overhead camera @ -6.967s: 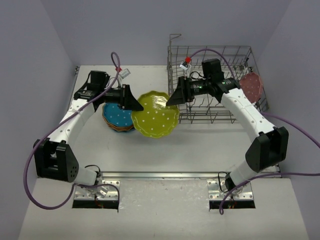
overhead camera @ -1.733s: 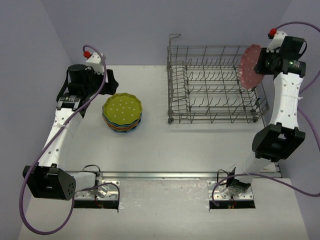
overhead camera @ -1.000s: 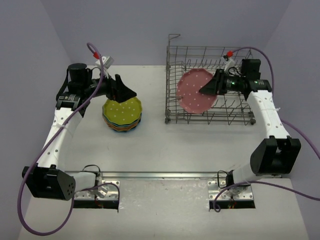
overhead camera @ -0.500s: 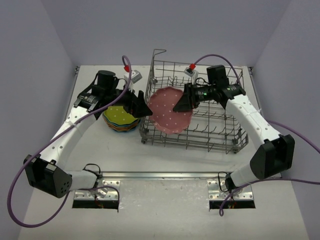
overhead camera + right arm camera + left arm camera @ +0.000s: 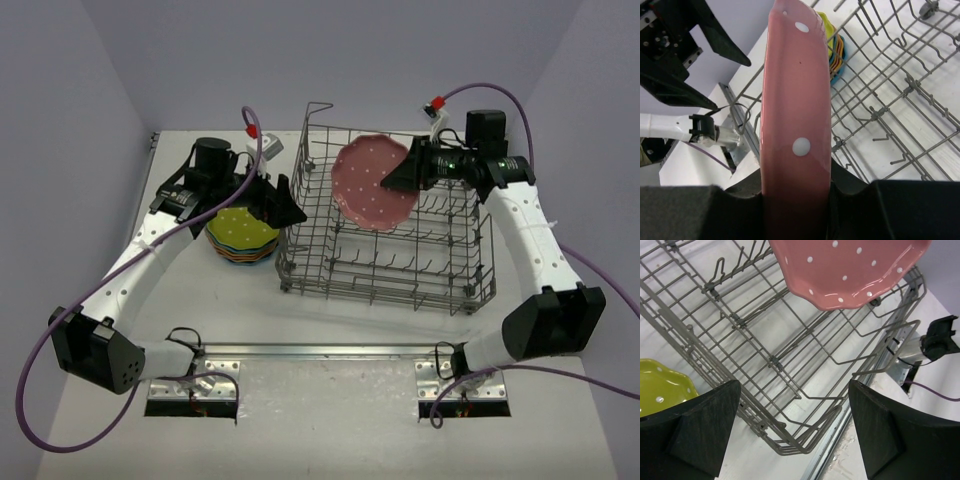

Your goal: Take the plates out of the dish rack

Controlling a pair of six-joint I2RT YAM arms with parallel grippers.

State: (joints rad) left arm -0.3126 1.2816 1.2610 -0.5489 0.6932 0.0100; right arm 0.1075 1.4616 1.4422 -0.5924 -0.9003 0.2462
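The grey wire dish rack (image 5: 385, 262) stands mid-table. My right gripper (image 5: 405, 172) is shut on the rim of a pink dotted plate (image 5: 370, 180), held tilted above the rack's far part. In the right wrist view this plate (image 5: 795, 125) runs edge-on between my jaws (image 5: 795, 200). My left gripper (image 5: 290, 205) is open at the rack's left side with nothing between its fingers (image 5: 695, 430). Its camera looks down on the rack (image 5: 790, 355) and the pink plate (image 5: 850, 265). A stack of plates (image 5: 240, 232) with a yellow-green one (image 5: 660, 390) on top lies left of the rack.
The stack (image 5: 832, 45) almost touches the rack's left wall. Purple cables trail from both arms. Metal mounting plates (image 5: 190, 375) sit at the near table edge. Grey walls close in the table on three sides.
The rack slid left towards the stack a second ago. Since then my right gripper has lifted the pink plate up and to the right, away from the left gripper, which has opened.
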